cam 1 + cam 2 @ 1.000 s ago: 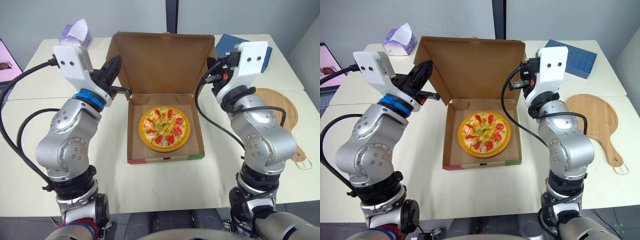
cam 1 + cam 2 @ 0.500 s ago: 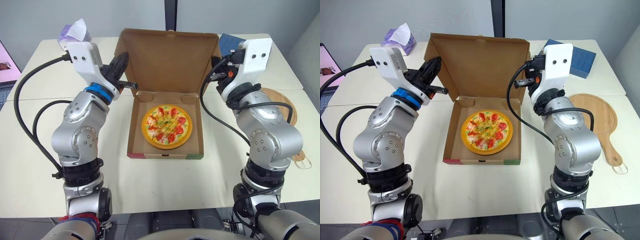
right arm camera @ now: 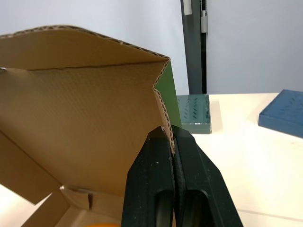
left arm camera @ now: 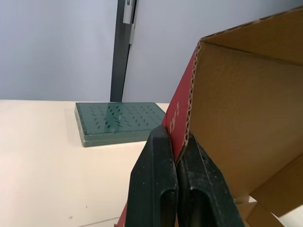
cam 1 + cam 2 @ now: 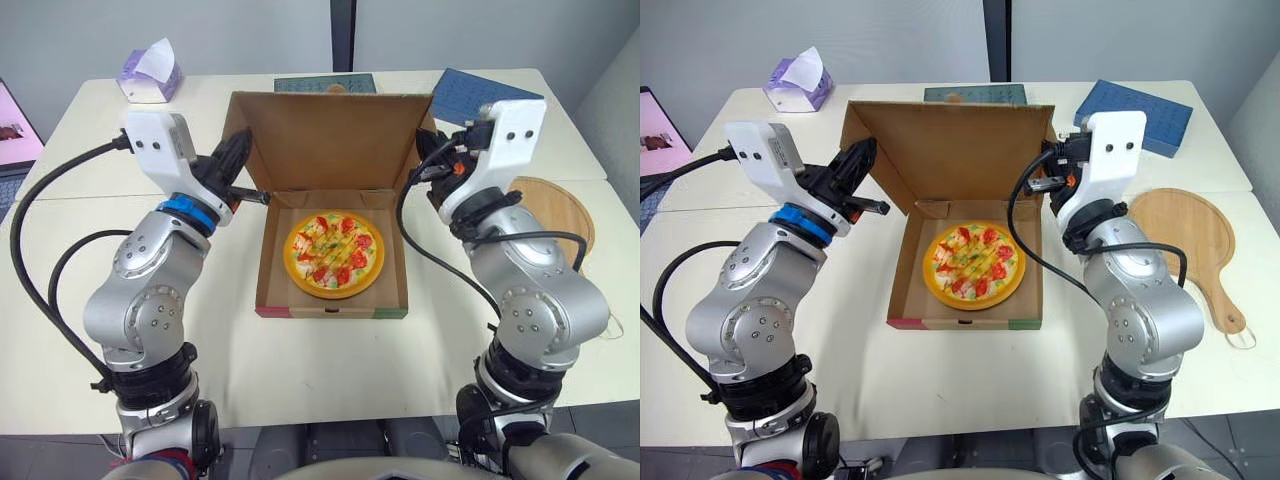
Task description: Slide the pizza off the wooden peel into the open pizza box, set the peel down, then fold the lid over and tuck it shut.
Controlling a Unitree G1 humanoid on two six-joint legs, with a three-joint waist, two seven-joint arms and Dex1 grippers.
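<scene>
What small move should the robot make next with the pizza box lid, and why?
Probably swing the lid down toward the robot, over the pizza: the left gripper and right gripper each pinch a side edge of it, the pizza lies in the box, and the peel rests on the table.

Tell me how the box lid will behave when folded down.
The lid looks like thin corrugated card: probably light and fairly stiff, hinging at its crease. The left pincer and right pincer pinch only its side edges, so uneven motion may twist it.
</scene>
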